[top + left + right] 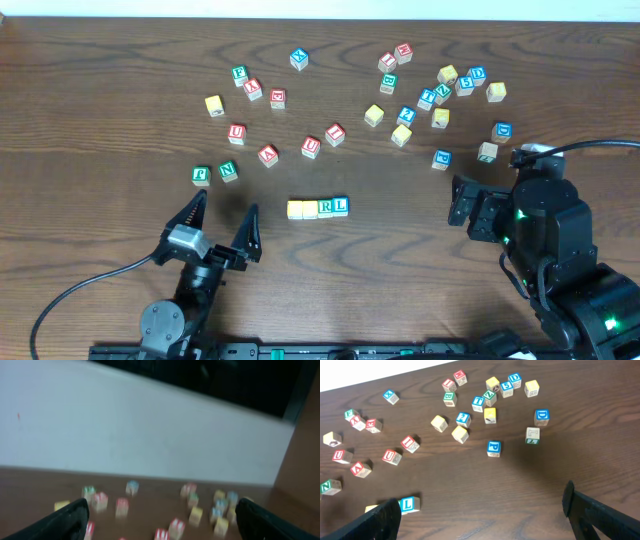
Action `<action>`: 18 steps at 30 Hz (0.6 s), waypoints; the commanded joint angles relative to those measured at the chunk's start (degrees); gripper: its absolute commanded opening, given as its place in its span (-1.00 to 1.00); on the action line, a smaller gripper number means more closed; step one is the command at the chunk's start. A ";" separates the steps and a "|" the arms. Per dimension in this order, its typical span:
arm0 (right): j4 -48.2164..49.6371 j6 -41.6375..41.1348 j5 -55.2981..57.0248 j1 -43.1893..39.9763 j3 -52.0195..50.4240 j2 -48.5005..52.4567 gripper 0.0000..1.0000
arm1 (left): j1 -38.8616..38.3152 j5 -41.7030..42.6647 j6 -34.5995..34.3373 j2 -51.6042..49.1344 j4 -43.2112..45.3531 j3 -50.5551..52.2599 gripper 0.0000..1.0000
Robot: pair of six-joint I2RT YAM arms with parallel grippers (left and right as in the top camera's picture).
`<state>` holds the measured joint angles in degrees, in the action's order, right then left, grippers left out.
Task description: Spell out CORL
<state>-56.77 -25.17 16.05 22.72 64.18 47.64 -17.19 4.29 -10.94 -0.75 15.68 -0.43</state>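
Note:
Four cubes stand in a touching row near the table's front centre in the overhead view: two yellow-faced cubes (295,209) (310,209), the green R cube (325,208) and the blue L cube (340,206). My left gripper (226,208) is open and empty, a short way left of the row. Open and empty too, my right gripper (470,208) stands well to the right of it. In the right wrist view the L cube (406,504) shows beside my left finger (380,520), with a yellow edge (370,508) next to it. The left wrist view is blurred, and my gripper (162,527) there holds nothing.
Loose cubes lie scattered across the far half of the table. Green cubes, one an N (228,170), sit just beyond my left gripper. Red-lettered cubes (268,155) (311,147) lie behind the row. A dense cluster (440,95) sits at the far right.

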 commanded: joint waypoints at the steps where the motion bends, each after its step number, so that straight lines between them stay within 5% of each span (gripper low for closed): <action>1: -0.09 0.39 0.04 -0.13 0.63 -0.04 0.99 | 3.50 5.73 0.13 0.70 -2.34 0.15 0.84; 6: -0.09 0.39 0.04 -0.13 0.63 -0.07 0.99 | 9.68 8.63 0.07 0.70 -18.60 0.15 0.84; 18: -0.09 0.39 0.04 -0.13 0.63 -0.04 0.98 | 16.65 8.72 0.11 0.70 -18.86 0.15 0.84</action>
<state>-56.77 -25.17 16.03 22.72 64.18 47.62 -1.04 10.55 -10.90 -0.60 -0.25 -0.62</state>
